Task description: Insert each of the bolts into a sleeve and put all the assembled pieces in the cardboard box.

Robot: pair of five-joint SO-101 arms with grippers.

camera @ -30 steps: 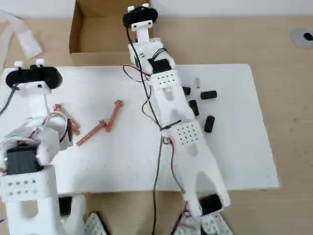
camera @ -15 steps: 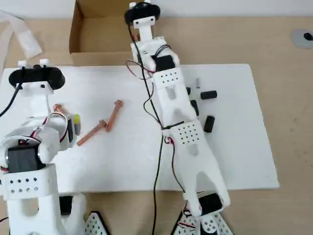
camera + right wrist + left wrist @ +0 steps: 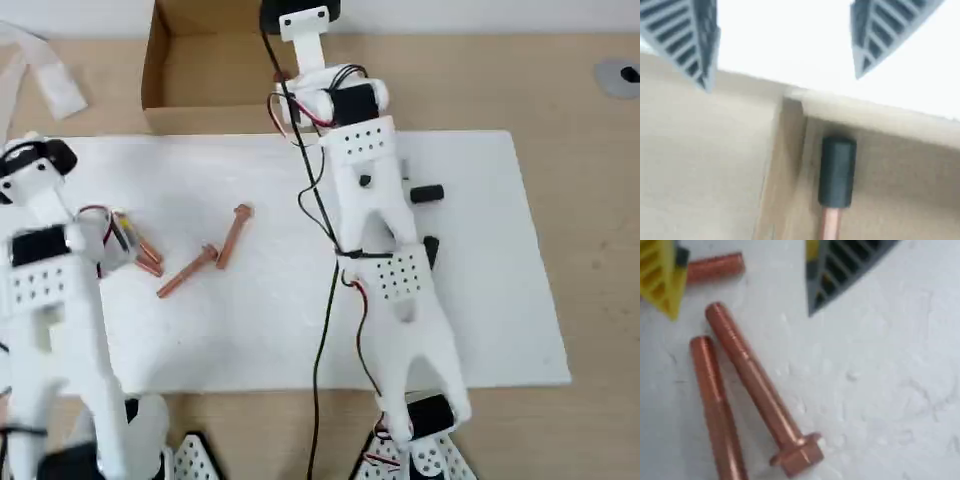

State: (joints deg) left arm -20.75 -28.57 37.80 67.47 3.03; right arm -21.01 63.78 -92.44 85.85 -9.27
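Inspector: Right gripper [image 3: 784,80], position and condition?

Observer: Held above the cardboard box [image 3: 150,78], over the wall farthest from the left arm. Jaws stand wide apart; nothing is gripped.

Inspector: Contents of the box?

Observer: One assembled piece: a black sleeve [image 3: 837,172] seated on a copper bolt [image 3: 830,227], lying on the box floor close against a wall, below the parted fingers.

Inspector: Left gripper [image 3: 740,314]?

Observer: Well apart from the box, out past its front wall, low over the white foam board [image 3: 480,330]. It has a yellow finger [image 3: 657,275] and a dark grey one; jaws parted, holding nothing. Three loose bolts [image 3: 757,385] lie on the board beneath it: one by the yellow finger, two side by side just beyond the fingertips. Whether the yellow finger touches the nearest bolt cannot be told.

Inspector: Remaining sleeves?

Observer: Loose sleeves [image 3: 427,193] lie on the board, out from the box's front corner on the right arm's side, partly hidden by that arm.
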